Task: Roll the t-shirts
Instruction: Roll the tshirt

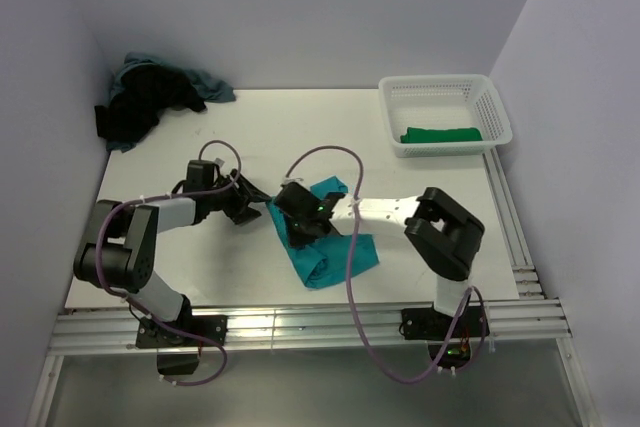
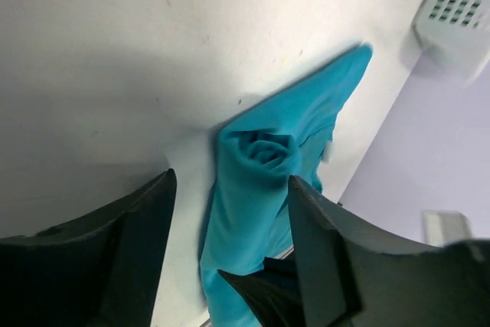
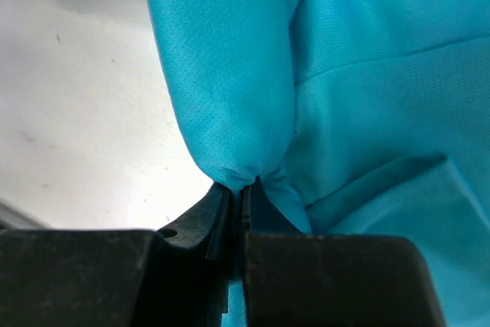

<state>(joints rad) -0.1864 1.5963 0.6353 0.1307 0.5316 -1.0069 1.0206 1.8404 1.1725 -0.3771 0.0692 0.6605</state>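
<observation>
A bright teal t-shirt lies at the table's middle, partly rolled. In the left wrist view its rolled end faces the camera as a spiral. My left gripper is open, its jaws on either side of the roll and apart from the cloth; from above it sits just left of the shirt. My right gripper is shut, pinching a fold of the teal t-shirt; from above it rests on the shirt's upper part. More t-shirts, black and dusty blue, lie heaped at the back left.
A white lattice basket stands at the back right with a green t-shirt folded inside; its corner also shows in the left wrist view. Walls close in the table at the left, back and right.
</observation>
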